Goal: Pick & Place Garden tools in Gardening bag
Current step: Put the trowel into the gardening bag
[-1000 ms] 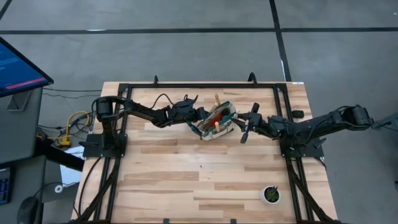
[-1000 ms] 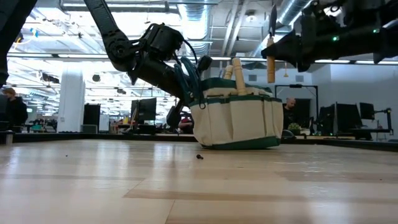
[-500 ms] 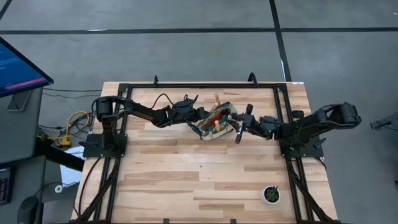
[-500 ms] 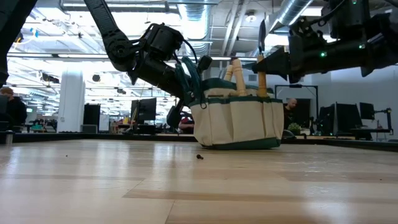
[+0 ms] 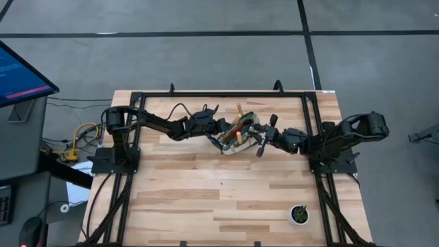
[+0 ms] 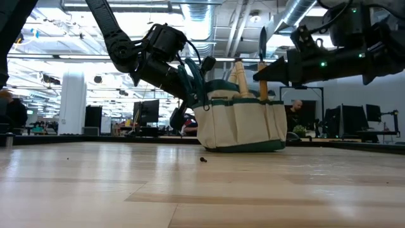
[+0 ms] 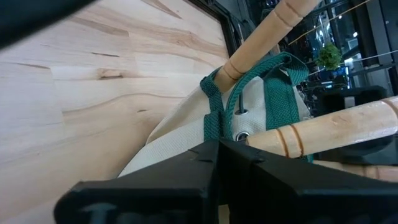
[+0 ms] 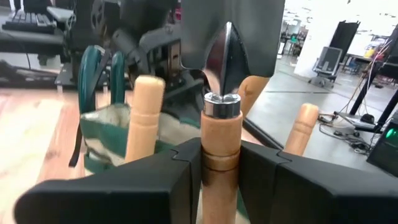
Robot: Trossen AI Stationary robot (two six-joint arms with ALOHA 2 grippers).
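The beige bag with green trim [image 6: 243,123] stands on the table at the middle back, and it also shows in the high view [image 5: 235,135]. Wooden tool handles [image 6: 239,71] stick up out of it. My left gripper [image 6: 190,95] is shut on the bag's left end. My right gripper [image 6: 266,73] is at the bag's right end, shut on a trowel [image 6: 262,63] that stands blade up. The trowel's handle end is behind the bag's rim. The pruning shears are hidden. My left gripper pinches the bag's beige fabric at its rim [image 7: 186,146], beside the green handle strap [image 7: 214,118], coming level from the table's left. The bag's base rests on the table. My right gripper pinches the trowel's wooden handle [image 8: 221,158] between its two fingers, just below the metal collar [image 8: 222,104]. The fingers come level from the table's right and lie across the handle. The trowel is upright, blade [image 8: 227,43] up.
A small white pot with a green plant [image 5: 299,215] stands near the table's front right corner. A black frame [image 5: 223,93] runs around the back and sides of the table. Bare wood lies in front of the bag [image 5: 219,185].
My right gripper has gone toward the table's left and down with the trowel, from beside and above the bag to its right end. The trowel stays upright, and its handle end has sunk behind the bag's rim. My left gripper and the bag have kept still.
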